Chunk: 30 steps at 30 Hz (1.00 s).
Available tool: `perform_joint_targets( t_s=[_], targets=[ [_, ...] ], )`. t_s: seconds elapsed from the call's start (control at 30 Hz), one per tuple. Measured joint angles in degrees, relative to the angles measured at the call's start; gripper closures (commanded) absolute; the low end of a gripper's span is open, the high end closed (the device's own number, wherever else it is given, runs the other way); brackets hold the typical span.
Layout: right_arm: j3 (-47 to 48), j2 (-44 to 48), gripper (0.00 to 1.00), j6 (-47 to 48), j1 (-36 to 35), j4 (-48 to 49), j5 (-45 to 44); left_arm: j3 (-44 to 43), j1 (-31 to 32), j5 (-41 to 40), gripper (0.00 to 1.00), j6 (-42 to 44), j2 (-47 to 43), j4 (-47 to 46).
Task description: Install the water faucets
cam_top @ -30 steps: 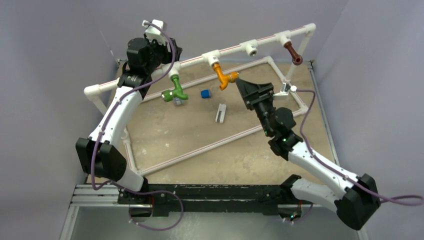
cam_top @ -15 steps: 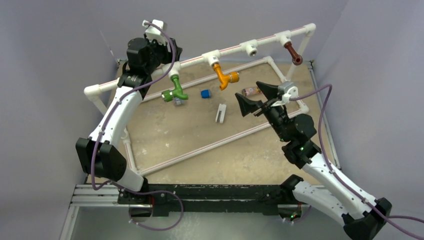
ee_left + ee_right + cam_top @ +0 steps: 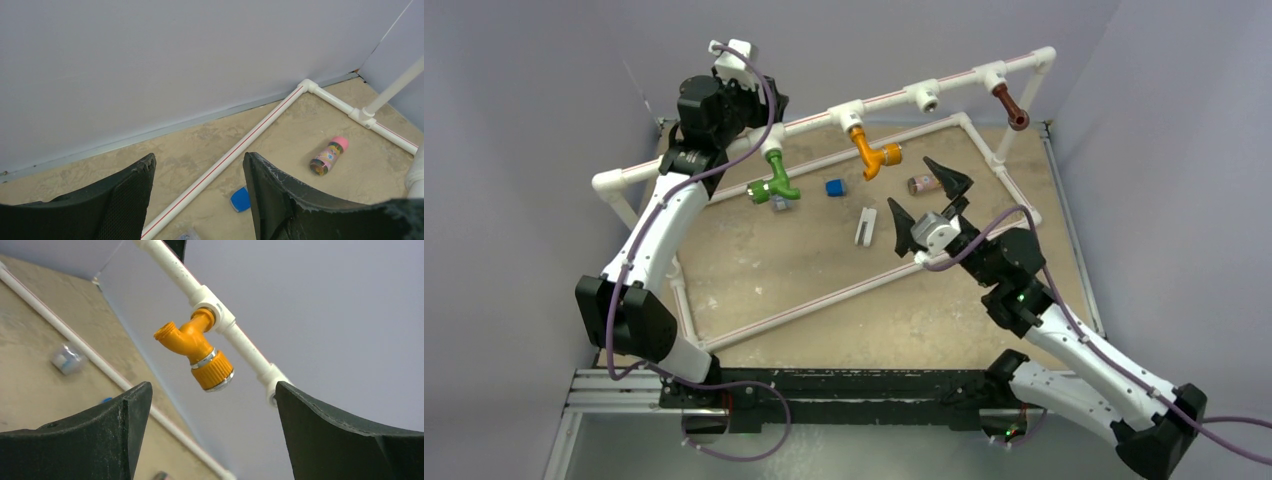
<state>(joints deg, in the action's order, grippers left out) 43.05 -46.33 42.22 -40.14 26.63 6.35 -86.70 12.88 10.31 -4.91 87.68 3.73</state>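
Observation:
Three faucets hang from tee sockets on the raised white pipe rail (image 3: 804, 122): a green faucet (image 3: 774, 182) on the left, an orange faucet (image 3: 870, 152) in the middle and a dark brown faucet (image 3: 1011, 108) on the right. My right gripper (image 3: 910, 182) is open and empty, below and in front of the orange faucet, which its wrist view shows well beyond the fingertips (image 3: 199, 346). My right gripper (image 3: 212, 390) touches nothing. My left gripper (image 3: 200, 162) is open and empty, high at the back left near the rail.
One tee socket (image 3: 927, 98) between the orange and brown faucets holds nothing. A pink-and-brown cylinder (image 3: 921, 184) lies beside my right gripper and shows in the left wrist view (image 3: 329, 155). A blue block (image 3: 834, 187), a white clip (image 3: 865, 226) and floor pipes (image 3: 844, 292) are on the table.
My right gripper has drawn back from the orange faucet toward the near side and turned over, jaws open. The orange faucet stays on the rail. The left arm has not moved.

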Motion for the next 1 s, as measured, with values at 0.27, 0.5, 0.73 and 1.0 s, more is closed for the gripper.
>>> perform_joint_targets(
  t_s=[0.27,0.5,0.73,1.0],
  targets=[
    [-0.39,-6.38,0.05,20.26,-7.63,7.43,-7.15,0.0,0.0,0.02,0.36,0.0,0.0,0.02],
    [-0.39,-16.48,0.07,34.12,-10.16,17.84,-15.5,0.0,0.0,0.0,0.36,0.02,0.0,0.0],
    [-0.13,-25.35,0.19,40.46,-10.16,26.21,-22.47,0.0,0.0,0.0,0.36,0.02,0.0,0.0],
    [4.26,-29.18,0.48,39.89,-10.16,29.99,-26.21,0.0,0.0,0.0,0.36,0.02,0.0,0.0]
  ],
)
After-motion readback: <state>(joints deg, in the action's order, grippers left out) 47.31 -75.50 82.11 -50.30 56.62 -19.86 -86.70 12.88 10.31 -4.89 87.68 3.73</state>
